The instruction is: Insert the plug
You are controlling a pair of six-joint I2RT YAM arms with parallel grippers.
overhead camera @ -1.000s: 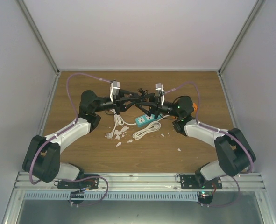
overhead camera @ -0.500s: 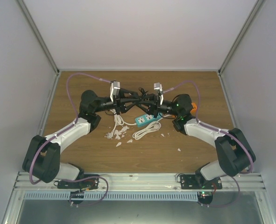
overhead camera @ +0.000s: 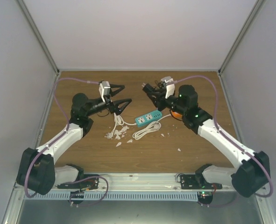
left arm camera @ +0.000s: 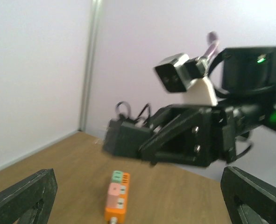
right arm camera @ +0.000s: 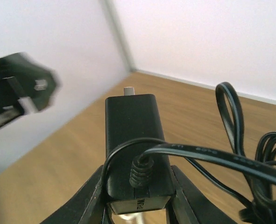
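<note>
The plug is a black adapter block with a metal prong at its far end and a looped black cable. My right gripper is shut on its sides and holds it above the table. From above, the plug sticks out left of the right gripper. A teal power strip lies below it on the wood. My left gripper hangs open and holds nothing, a short gap left of the plug. In the left wrist view the plug faces my wide-apart fingers.
An orange power strip with green and pink blocks lies under the right arm, seen from above as an orange strip. A coiled white cord and white scraps lie in front of the teal strip. Walls close in on three sides.
The two grippers met at the plug in the middle. The left one has opened and drawn back left. The right one has pulled away to the back right with the plug.
</note>
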